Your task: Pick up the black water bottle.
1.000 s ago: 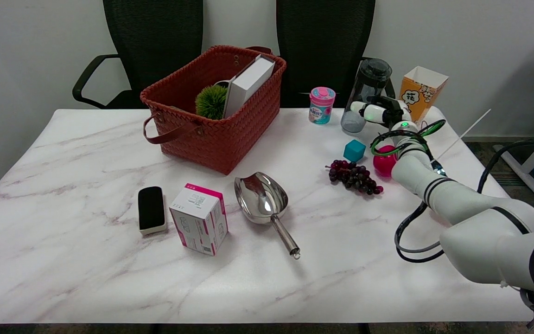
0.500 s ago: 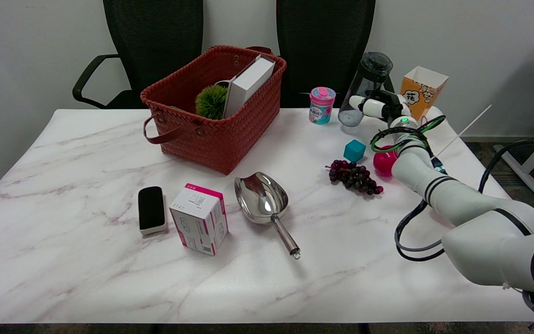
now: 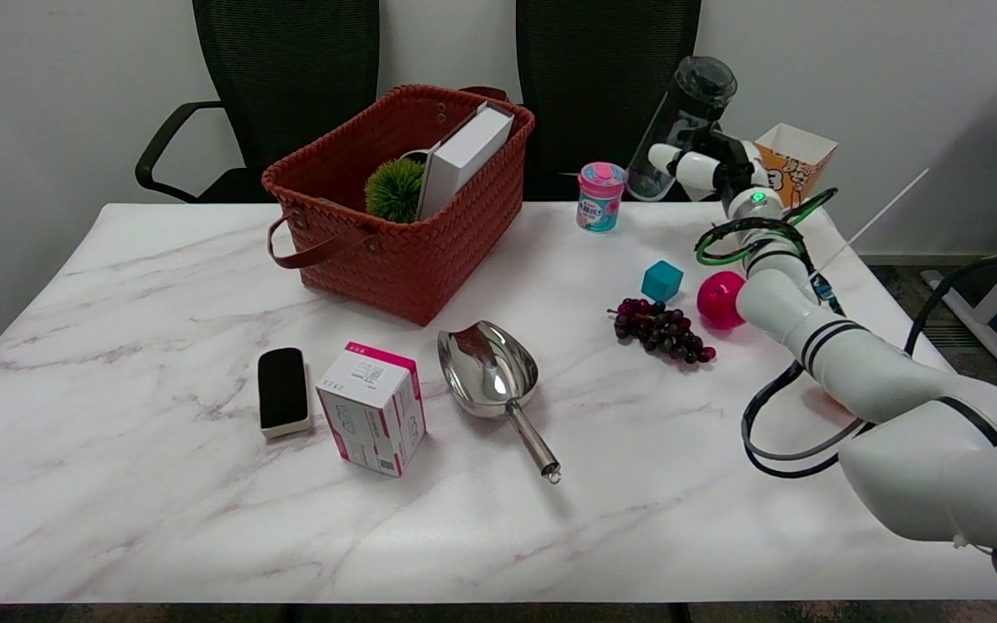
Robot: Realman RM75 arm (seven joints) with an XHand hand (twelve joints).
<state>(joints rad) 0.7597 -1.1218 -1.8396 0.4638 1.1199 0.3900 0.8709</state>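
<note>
The black water bottle (image 3: 678, 125), smoky and see-through with a black cap, hangs in the air above the table's far right, tilted with its cap up and to the right. My right hand (image 3: 704, 166) grips it around the lower body, fingers wrapped over its front. The bottle's base is clear of the tabletop. The white right arm reaches up to it from the lower right.
A pink-lidded cup (image 3: 600, 196) stands just left of the bottle, a popcorn box (image 3: 791, 159) behind the hand. Below lie a teal cube (image 3: 662, 281), a pink ball (image 3: 717, 300) and grapes (image 3: 659, 330). A red basket (image 3: 403, 199), metal scoop (image 3: 493, 377), pink box (image 3: 374, 407) and black eraser (image 3: 281, 391) sit to the left.
The right hand has lifted the bottle off the table, up and slightly right, and the bottle has tilted. Other things have not moved.
</note>
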